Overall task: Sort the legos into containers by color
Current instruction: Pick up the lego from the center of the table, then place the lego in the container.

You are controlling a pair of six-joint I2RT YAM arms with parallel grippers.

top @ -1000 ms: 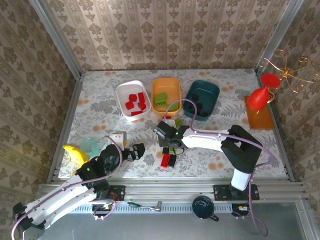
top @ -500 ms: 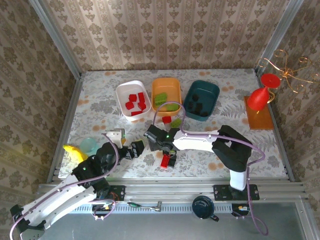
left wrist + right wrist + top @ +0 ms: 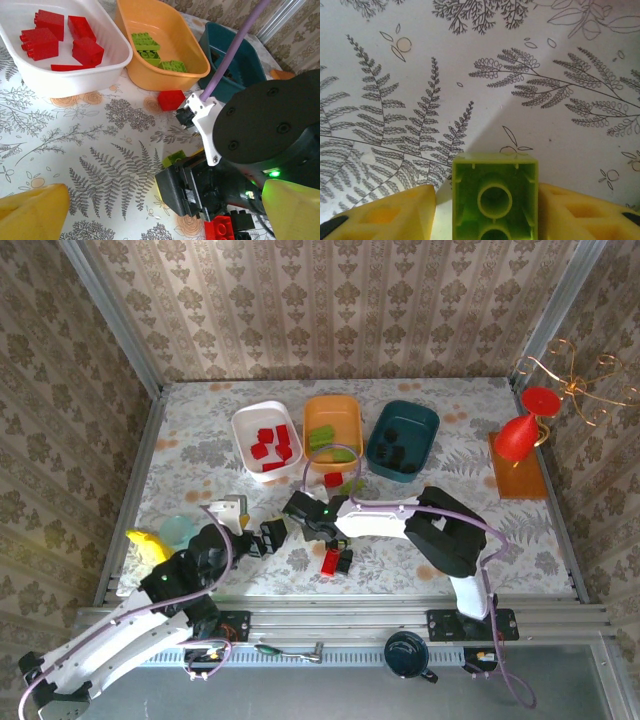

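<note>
My right gripper [image 3: 486,210] is closing round a lime-green lego [image 3: 495,197] whose hollow underside faces the camera. Its right finger presses the lego's side and its left finger sits just beside the other side. In the top view this right gripper [image 3: 300,508] is left of centre, with my open left gripper [image 3: 268,538] close beside it. The white tub [image 3: 240,430] holds red legos [image 3: 270,445]. The orange tub [image 3: 333,400] holds green ones [image 3: 322,438], and the teal tub [image 3: 410,408] holds black ones [image 3: 395,458]. A loose red lego [image 3: 333,479] lies on the table.
A lime lego [image 3: 352,484] lies by the loose red one. A red lego [image 3: 330,561] and a black lego [image 3: 344,560] lie near the front edge. An orange tray [image 3: 520,480] with a red goblet [image 3: 520,435] stands at right. A yellow object [image 3: 148,548] and a teal cup [image 3: 180,532] sit at left.
My right gripper has moved left, away from the red and black legos, widened, then narrowed round the lime lego. The left arm rose slightly and stayed open.
</note>
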